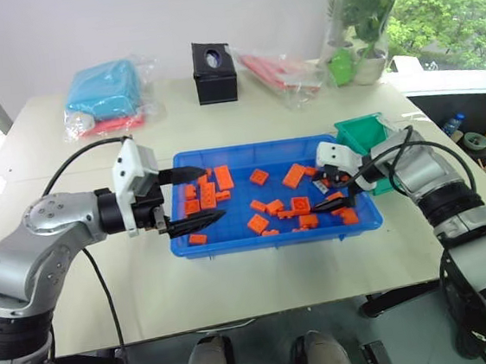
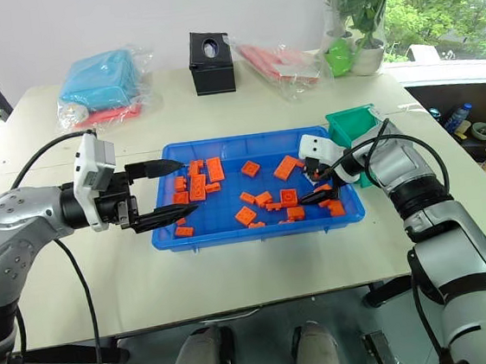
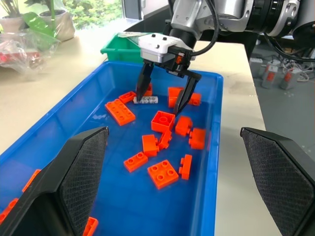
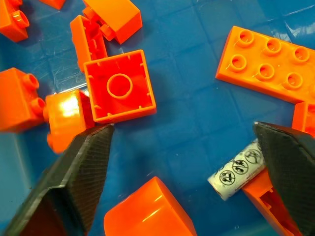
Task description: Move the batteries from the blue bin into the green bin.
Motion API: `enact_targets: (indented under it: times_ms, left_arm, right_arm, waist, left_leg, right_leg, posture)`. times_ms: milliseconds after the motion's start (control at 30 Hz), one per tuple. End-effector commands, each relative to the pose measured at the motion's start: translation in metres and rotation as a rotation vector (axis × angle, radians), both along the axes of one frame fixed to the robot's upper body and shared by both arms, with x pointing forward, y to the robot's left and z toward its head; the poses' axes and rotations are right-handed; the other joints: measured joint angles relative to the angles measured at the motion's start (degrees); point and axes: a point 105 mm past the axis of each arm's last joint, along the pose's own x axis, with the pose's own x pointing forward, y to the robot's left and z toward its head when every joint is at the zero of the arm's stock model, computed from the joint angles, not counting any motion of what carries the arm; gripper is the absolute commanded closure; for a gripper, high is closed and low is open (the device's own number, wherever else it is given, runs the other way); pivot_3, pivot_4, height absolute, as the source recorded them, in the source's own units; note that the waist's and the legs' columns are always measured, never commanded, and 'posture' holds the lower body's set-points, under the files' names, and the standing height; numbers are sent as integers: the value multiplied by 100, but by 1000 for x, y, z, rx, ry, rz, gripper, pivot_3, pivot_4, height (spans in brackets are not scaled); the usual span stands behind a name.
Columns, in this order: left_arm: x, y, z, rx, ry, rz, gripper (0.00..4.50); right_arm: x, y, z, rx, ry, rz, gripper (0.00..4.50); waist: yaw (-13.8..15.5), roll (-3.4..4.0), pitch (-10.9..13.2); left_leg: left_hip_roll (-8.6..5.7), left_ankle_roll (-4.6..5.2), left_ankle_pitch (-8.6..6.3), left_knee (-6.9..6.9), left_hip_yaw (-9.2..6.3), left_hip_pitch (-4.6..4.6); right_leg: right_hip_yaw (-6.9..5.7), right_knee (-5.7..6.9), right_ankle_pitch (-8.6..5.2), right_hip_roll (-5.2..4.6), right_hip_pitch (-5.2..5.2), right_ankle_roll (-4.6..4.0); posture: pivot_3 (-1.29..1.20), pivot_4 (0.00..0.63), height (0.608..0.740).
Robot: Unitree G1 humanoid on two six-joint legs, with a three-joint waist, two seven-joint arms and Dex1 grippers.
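A pale table [image 1: 244, 112] fills most of the head view, and the blue bin [image 1: 232, 242] sits at its centre, strewn with orange blocks [image 1: 223, 177]. The green bin [image 1: 361, 131] stands just beyond the blue bin's right end, right of centre in the frame.

The left gripper [image 1: 191, 196] hovers over the blue bin's left end, fingers spread wide and empty. The right gripper [image 1: 338, 188] reaches down into the right end, also spread wide, holding nothing.

In the left wrist view one battery [image 3: 146, 100] lies on the bin floor beside one of the right gripper's fingers [image 3: 143, 84]. Close up, it rests against one finger with a block touching it.

The risk, I'd say: closing from here could nudge the battery aside or pinch that block along with it.
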Motion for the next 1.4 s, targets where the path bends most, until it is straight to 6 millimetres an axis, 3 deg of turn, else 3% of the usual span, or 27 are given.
enact_targets:
  times_ms: [33, 300, 400, 600, 767, 967, 1400]
  left_arm:
    - [-1, 1, 6, -9, -34, -1, 0]
    - [-3, 4, 5, -4, -35, 7, 0]
    - [-4, 5, 4, -3, -31, 11, 0]
    - [-3, 4, 2, -4, -25, 8, 0]
    - [2, 1, 4, -8, -28, -8, 0]
    - [4, -3, 5, -11, -29, -30, 0]
    - [3, -9, 8, -12, -35, -57, 0]
  right_arm:
    - [5, -6, 5, -5, -29, -28, 50]
    - [8, -11, 28, 35, -73, -192, 50]
    - [-1, -6, 38, 123, -43, -310, 50]
    - [-36, 8, 54, 206, 11, -365, 50]
    - [-38, 4, 60, 296, 112, -629, 50]
    - [-44, 1, 47, 288, 149, -740, 50]
    - [-18, 4, 21, 247, 129, -866, 50]
  waist:
    - [2, 0, 0]
    - [-1, 6, 4]
    - [0, 6, 4]
    - [5, 14, 8]
    - [4, 10, 6]
    - [5, 13, 7]
    - [5, 15, 9]
  left_leg:
    - [0, 1, 0, 0, 0, 0]
    - [1, 3, 2, 1, -1, -1]
    - [3, 3, 1, 0, -3, -1]
    - [5, 3, -7, -3, -3, 0]
    - [5, 7, -10, -3, -3, 3]
    - [2, 15, -15, -6, 0, 0]
    - [2, 17, -15, -6, 1, 1]
  right_leg:
    - [0, 0, 0, 0, 1, 0]
    - [0, 0, 0, 0, -1, 0]
    - [0, 0, 0, 0, 0, 0]
    - [0, -3, 0, 1, 0, 0]
    - [-1, -8, -6, 1, 2, -12]
    - [-1, -14, -1, 1, 1, -1]
    - [-1, -13, 1, 4, 1, 2]
  posture:
    - [0, 150, 636]
    - [0, 150, 636]
    - [0, 150, 636]
    - [0, 150, 636]
    - [0, 150, 636]
    - [0, 150, 636]
    - [0, 150, 636]
